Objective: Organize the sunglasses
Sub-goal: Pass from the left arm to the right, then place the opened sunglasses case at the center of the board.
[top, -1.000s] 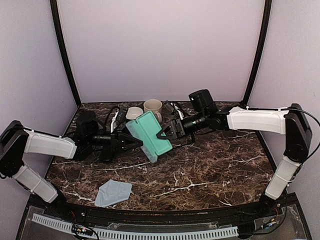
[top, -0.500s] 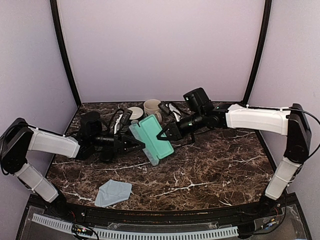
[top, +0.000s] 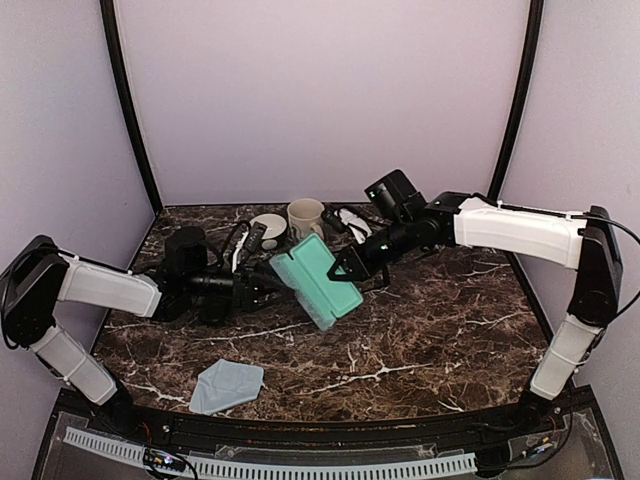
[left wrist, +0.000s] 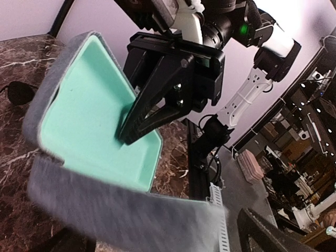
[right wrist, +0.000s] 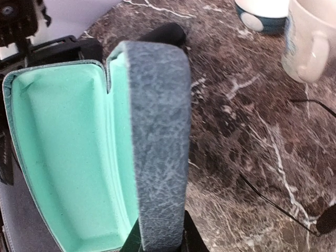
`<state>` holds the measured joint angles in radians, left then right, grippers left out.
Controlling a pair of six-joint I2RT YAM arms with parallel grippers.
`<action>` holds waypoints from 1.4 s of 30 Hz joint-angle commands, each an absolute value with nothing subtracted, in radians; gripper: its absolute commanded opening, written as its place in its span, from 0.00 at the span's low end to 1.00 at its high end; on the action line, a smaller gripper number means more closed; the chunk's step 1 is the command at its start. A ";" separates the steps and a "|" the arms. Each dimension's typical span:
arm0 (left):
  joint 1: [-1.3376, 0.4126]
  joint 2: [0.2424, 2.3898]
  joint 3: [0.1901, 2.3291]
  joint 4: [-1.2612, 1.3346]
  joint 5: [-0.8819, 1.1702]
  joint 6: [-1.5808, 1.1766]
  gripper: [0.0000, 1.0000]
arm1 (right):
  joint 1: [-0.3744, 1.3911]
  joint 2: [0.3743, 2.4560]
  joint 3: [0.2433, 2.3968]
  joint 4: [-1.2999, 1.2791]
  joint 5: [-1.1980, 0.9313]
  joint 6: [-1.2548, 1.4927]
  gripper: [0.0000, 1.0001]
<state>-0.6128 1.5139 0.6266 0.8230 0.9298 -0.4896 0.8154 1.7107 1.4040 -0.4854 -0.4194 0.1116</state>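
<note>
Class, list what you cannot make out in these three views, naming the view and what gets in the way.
Right wrist view: wire-framed sunglasses, cut off by the right edge.
Left wrist view: a dark lens, the rest hidden behind the open case; which pair is unclear.
Left wrist view: whether the left end effector touches the case, lost in blur.
Right wrist view: right end effector's fingers, mostly hidden under the case wall.
</note>
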 commanded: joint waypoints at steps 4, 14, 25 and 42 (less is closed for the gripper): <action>-0.605 1.500 0.546 0.796 0.874 -0.468 0.99 | 0.748 1.644 1.403 -0.591 -0.340 0.081 0.00; -0.596 1.381 0.639 0.357 0.385 -0.382 0.99 | 0.825 1.706 1.424 -0.754 0.009 -0.018 0.00; -0.555 1.333 0.730 0.132 0.148 -0.426 0.99 | 1.001 1.806 1.466 -0.825 0.207 -0.176 0.03; -0.519 1.272 0.804 -0.168 0.048 -0.369 0.99 | 1.097 1.928 1.497 -0.801 0.368 -0.224 0.21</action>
<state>-0.5198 1.3140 0.7738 -0.0624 0.0895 -0.3985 1.0878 1.9278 1.4631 -0.8234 0.3107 -0.2131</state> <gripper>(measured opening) 0.988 0.167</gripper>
